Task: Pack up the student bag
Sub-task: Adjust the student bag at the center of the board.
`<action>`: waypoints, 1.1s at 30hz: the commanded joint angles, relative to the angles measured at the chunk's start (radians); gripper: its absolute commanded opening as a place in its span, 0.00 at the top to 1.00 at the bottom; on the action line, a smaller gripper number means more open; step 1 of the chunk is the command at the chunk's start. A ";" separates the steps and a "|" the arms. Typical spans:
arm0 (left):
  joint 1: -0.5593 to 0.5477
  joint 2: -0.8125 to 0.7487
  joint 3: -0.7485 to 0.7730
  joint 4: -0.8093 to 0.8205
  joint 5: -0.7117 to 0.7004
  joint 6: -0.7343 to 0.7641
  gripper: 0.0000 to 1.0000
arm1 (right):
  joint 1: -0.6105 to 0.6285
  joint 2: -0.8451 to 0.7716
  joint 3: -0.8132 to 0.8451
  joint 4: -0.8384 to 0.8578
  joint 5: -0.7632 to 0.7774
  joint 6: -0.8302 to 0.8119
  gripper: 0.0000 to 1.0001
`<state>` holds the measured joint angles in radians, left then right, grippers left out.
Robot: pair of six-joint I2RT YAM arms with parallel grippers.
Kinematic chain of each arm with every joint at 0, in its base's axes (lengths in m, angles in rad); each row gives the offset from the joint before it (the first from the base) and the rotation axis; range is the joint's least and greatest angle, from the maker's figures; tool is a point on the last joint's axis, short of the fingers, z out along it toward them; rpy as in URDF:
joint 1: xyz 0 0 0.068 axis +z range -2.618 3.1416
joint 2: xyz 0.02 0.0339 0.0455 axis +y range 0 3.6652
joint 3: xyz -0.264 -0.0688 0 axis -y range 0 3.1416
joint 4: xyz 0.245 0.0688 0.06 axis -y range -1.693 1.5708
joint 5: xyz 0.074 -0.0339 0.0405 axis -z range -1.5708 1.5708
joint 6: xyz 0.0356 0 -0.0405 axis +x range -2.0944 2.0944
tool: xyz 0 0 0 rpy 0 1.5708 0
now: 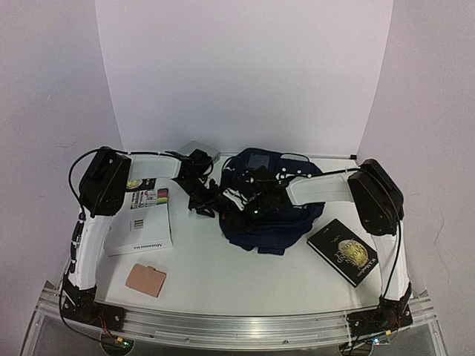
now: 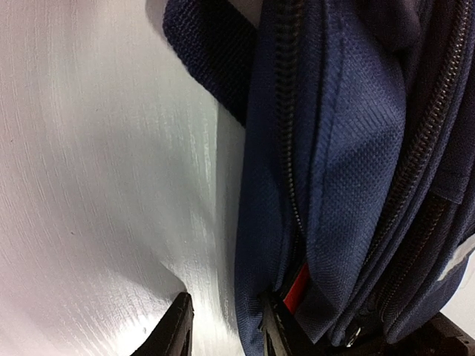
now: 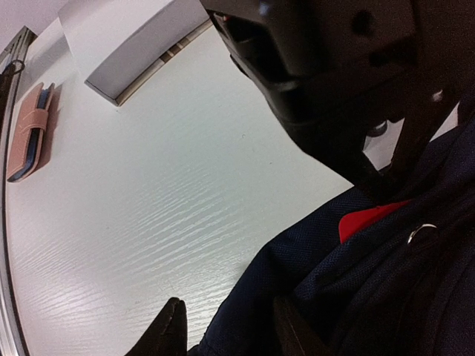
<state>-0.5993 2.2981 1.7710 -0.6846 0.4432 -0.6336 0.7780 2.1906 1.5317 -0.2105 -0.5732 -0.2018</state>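
Observation:
The student bag (image 1: 260, 215), dark navy, lies crumpled at the middle of the table with black straps spilling to its left. My left gripper (image 1: 202, 199) is at the bag's left side. In the left wrist view this gripper (image 2: 226, 330) is open: an edge of the bag (image 2: 349, 148) beside a zipper lies against the right jaw, and bare table shows by the left jaw. My right gripper (image 1: 249, 204) reaches over the bag from the right. In the right wrist view it (image 3: 230, 330) stands open with a fold of the bag (image 3: 334, 282) between its jaws. A red patch (image 3: 367, 219) shows inside.
A black book with a gold emblem (image 1: 344, 251) lies right of the bag. A white book (image 1: 139, 226) and a pink case (image 1: 145, 279) lie at the front left. A grey box (image 1: 199, 150) sits at the back, near the wall.

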 commanded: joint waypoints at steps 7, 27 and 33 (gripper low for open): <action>-0.019 0.020 -0.018 0.013 0.045 -0.002 0.67 | 0.023 0.012 -0.052 -0.057 0.276 -0.042 0.57; -0.061 0.076 0.049 0.065 0.170 0.029 0.67 | 0.047 -0.100 -0.049 0.088 0.065 -0.168 1.00; -0.069 0.099 0.067 0.031 0.146 0.016 0.67 | 0.051 -0.184 -0.086 0.223 0.030 -0.173 1.00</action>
<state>-0.6283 2.3508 1.8140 -0.6495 0.5826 -0.6239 0.8131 2.1251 1.4618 -0.1638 -0.4640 -0.3543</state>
